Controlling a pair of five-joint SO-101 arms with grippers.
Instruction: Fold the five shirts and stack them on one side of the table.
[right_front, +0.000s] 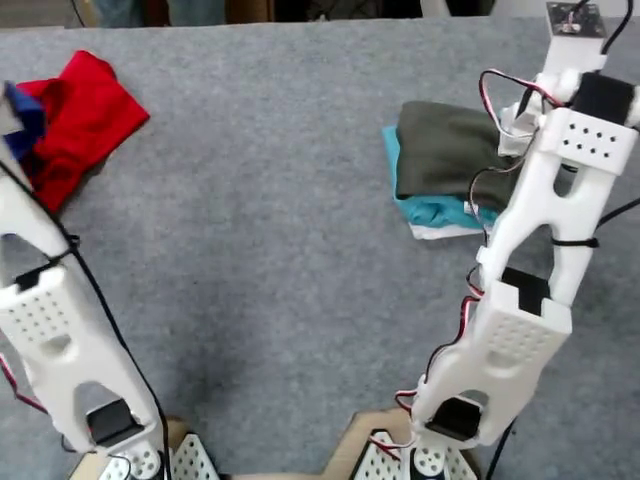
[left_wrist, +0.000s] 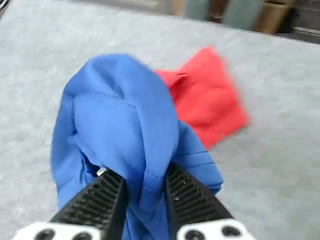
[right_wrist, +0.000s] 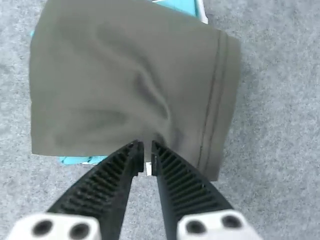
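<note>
My left gripper (left_wrist: 142, 177) is shut on a bunched blue shirt (left_wrist: 120, 130), which hangs above the grey table at its far left (right_front: 20, 112). A crumpled red shirt (right_front: 85, 120) lies just beyond it on the table (left_wrist: 207, 97). At the right, a folded olive shirt (right_front: 445, 150) tops a stack over a teal shirt (right_front: 430, 210) and a white one (right_front: 440, 232). My right gripper (right_wrist: 145, 147) hovers at the near edge of the olive shirt (right_wrist: 125, 75), its fingers shut and empty above that edge, with creases running toward the tips. Teal (right_wrist: 75, 160) peeks out underneath.
The table (right_front: 270, 260) has a grey felt top with broad bare room between the red shirt and the stack. Both arm bases (right_front: 400, 450) stand at the near edge. The right arm's white links cover the stack's right side.
</note>
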